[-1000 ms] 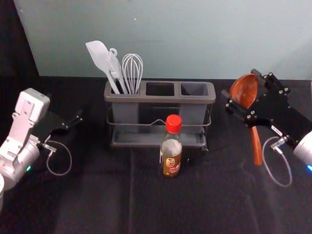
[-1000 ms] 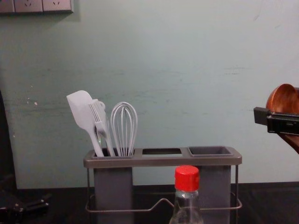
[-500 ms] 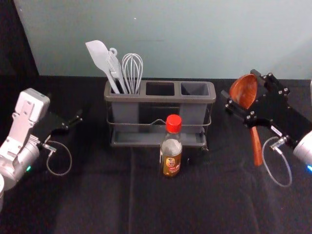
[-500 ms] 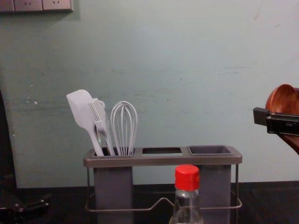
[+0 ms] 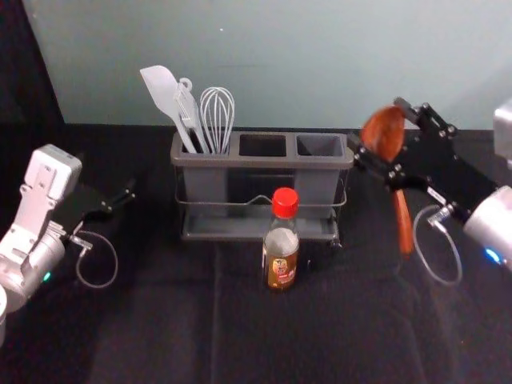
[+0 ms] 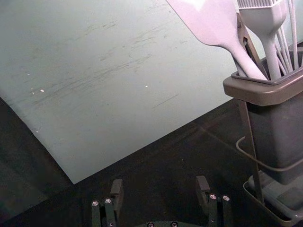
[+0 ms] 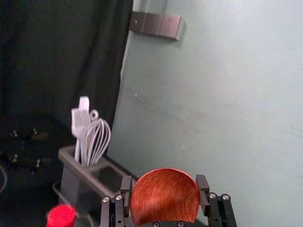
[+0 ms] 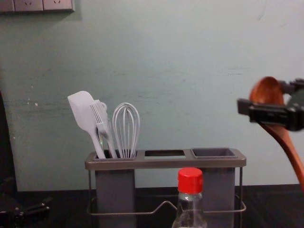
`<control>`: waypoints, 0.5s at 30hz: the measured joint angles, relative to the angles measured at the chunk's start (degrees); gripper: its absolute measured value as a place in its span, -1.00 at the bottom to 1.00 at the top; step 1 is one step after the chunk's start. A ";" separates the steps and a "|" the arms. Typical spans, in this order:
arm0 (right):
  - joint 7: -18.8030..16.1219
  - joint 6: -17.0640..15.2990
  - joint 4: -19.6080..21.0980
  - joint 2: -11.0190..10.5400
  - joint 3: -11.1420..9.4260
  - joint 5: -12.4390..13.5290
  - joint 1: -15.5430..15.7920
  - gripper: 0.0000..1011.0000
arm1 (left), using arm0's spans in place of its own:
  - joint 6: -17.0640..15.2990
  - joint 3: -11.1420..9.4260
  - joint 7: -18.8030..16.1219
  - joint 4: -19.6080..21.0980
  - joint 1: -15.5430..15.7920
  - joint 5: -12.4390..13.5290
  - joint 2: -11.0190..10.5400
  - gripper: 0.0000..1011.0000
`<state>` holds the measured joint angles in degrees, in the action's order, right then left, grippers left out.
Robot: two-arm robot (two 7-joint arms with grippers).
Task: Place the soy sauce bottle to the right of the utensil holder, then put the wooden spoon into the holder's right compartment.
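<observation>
Nearest, the soy sauce bottle [image 5: 281,260], slick glass perhaps, suits a mid-body hold. On the worktop's [image 5: 152,336] left, the left gripper [image 6: 159,181] has jaws wide. Toward the far right corner, the right gripper's [image 7: 164,183] jaws hold the wooden spoon [image 5: 382,134], which should handle light and stiff, by its bowl. The utensil holder [image 5: 264,162] stands near the far edge.

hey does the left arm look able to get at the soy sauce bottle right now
Probably: the left gripper is open and empty, and nothing seems to stand between it and the bottle, in front of the utensil holder.
</observation>
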<state>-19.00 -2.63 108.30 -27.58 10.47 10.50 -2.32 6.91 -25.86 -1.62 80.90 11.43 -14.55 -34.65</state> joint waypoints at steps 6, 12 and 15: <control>-1.14 0.23 -2.00 1.58 2.12 -0.82 -6.21 0.66 | 0.00 0.00 0.00 0.00 0.00 0.00 0.00 0.99; -2.24 1.23 -4.27 3.36 3.69 -0.48 -11.56 0.66 | 0.00 0.00 0.00 0.00 0.00 0.00 0.00 0.99; -2.71 2.34 -5.79 4.48 4.35 0.34 -13.90 0.66 | 0.00 0.00 0.00 0.00 0.00 0.00 0.00 0.99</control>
<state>-21.72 -0.29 102.51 -23.10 14.81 10.83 -16.22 6.90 -25.86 -1.62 80.90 11.43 -14.55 -34.65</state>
